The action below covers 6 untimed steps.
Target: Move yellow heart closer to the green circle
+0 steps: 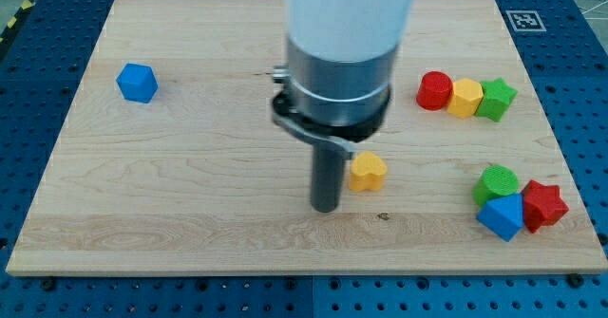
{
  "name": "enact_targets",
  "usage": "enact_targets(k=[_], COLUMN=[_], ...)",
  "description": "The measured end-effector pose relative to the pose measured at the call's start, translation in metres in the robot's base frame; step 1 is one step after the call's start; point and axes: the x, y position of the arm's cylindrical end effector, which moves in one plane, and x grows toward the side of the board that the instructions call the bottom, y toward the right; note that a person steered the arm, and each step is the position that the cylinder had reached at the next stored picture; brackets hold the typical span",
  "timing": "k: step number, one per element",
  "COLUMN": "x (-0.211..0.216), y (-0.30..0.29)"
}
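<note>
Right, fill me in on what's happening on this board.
A robot arm with a straight dark rod is pushing small coloured blocks about a wooden board. My tip sits just to the view's left of the yellow heart block, close beside it; contact can't be confirmed. The green circle block lies further to the view's right, clustered with a blue block and a red star block. The heart is not yet near the circle.
</note>
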Motion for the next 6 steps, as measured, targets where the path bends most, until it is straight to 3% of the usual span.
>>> enact_targets(k=[2,3,5,6], x=[-0.039,-0.037,-0.021,-0.021], y=[0.039,0.041,0.122,0.128])
